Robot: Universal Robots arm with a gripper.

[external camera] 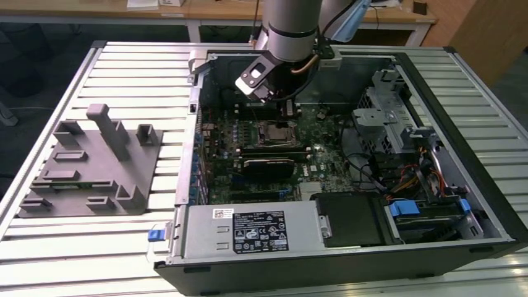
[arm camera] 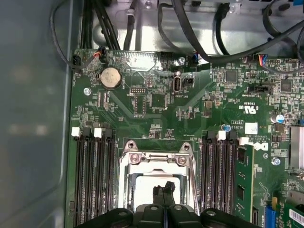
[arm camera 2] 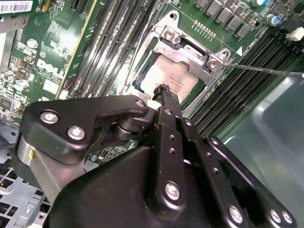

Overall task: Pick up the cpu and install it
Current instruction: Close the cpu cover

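Pictured: the cpu (arm camera 2: 166,78), pale silver top up, lying flat inside the metal socket frame (arm camera 2: 190,50) near the middle of the motherboard (external camera: 326,151), between two banks of memory slots (arm camera: 92,180). Appears level and square to the frame in both wrist views, with no corner visibly riding up.

Directly over it, the gripper (arm camera 2: 164,91), drawn narrow, fingertips together with no gap to be seen and nothing clamped between them. Poised at the chip's top near one edge; cannot tell whether pressing or just clear.

Judged as the seating stage of the install. To do it well: come straight down, keep the tips off the socket frame and its screws, and use only light pressure on the metal top. Avoid any sideways drag, a risk to the chip's seating.

Around the board, the open computer case (external camera: 330,269), lying on its side on the slatted worktop (external camera: 83,260). Well apart, by the worktop's edge at the exterior view's left, a grey block with upright posts (external camera: 91,167).
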